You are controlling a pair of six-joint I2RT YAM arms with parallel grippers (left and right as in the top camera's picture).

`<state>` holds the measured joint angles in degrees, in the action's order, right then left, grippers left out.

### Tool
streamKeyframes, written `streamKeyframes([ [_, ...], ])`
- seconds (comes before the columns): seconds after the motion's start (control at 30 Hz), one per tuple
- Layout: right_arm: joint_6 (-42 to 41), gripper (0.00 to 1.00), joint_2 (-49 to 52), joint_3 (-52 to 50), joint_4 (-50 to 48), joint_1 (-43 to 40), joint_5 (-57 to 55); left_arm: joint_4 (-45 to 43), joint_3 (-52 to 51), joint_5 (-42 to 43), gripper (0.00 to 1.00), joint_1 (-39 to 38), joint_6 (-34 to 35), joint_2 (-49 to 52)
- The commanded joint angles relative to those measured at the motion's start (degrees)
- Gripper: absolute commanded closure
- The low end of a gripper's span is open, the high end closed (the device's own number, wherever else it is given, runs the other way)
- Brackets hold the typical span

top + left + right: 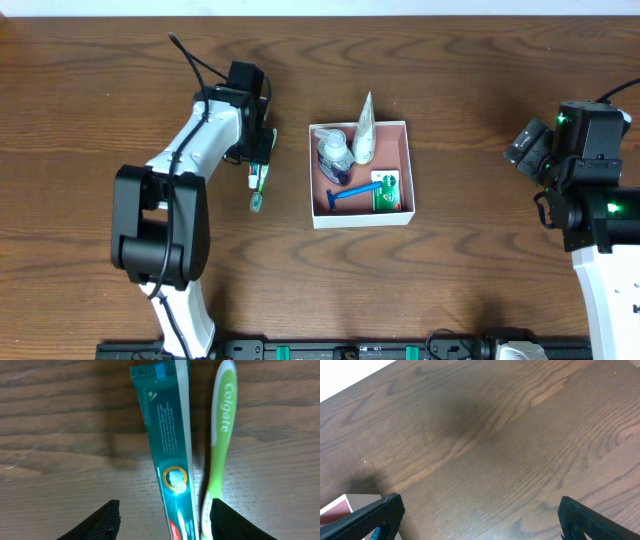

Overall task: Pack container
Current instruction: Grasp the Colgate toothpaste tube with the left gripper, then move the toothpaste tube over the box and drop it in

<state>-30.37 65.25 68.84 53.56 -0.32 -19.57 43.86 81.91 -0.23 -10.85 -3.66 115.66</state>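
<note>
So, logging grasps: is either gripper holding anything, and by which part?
Nothing is held. The left gripper is open over the toothpaste tube and toothbrush lying on the table; the right gripper is open with nothing between its fingers.

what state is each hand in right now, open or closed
left hand: open, holding nothing, fingers either side of a toothpaste tube lying beside a toothbrush
right hand: open, empty, over the table

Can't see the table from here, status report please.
Left gripper open over toothpaste and toothbrush, both outside container. Right gripper open, empty. Razor already packed. Nothing blocking.
</note>
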Motion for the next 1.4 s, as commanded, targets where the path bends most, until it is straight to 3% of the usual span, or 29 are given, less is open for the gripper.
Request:
streamKeyframes([
  [0.0,0.2,0.01,0.0,0.4,0.0,-0.4,-1.0,0.0,-0.2,-0.3,0.42,0.5,-0.8,2.8],
  [0.2,0.2,0.01,0.0,0.4,0.0,-0.4,-1.0,-0.8,-0.2,-0.3,0.44,0.5,-0.8,3.6],
  [0.43,0.2,0.01,0.0,0.4,0.0,-0.4,-1.0,0.0,-0.2,-0.3,0.73,0.5,-0.8,3.6],
  [0.67,0.2,0.01,0.0,0.4,0.0,-0.4,-1.0,5.5,0.8,-0.4,0.9,0.5,-1.9,0.8],
  [1.03,0.2,0.01,0.0,0.4,0.0,-0.4,-1.0,14.3,1.6,1.4,0.89,-1.8,-2.1,-21.7],
  [1.23,0.2,0.01,0.0,0.4,0.1,-0.4,-1.0,15.9,1.6,6.7,0.88,-10.9,-2.1,-33.6],
  [1.37,0.2,0.01,0.0,0.4,0.0,-0.4,-1.0,14.5,1.6,6.7,0.88,-19.5,-3.3,-36.0],
])
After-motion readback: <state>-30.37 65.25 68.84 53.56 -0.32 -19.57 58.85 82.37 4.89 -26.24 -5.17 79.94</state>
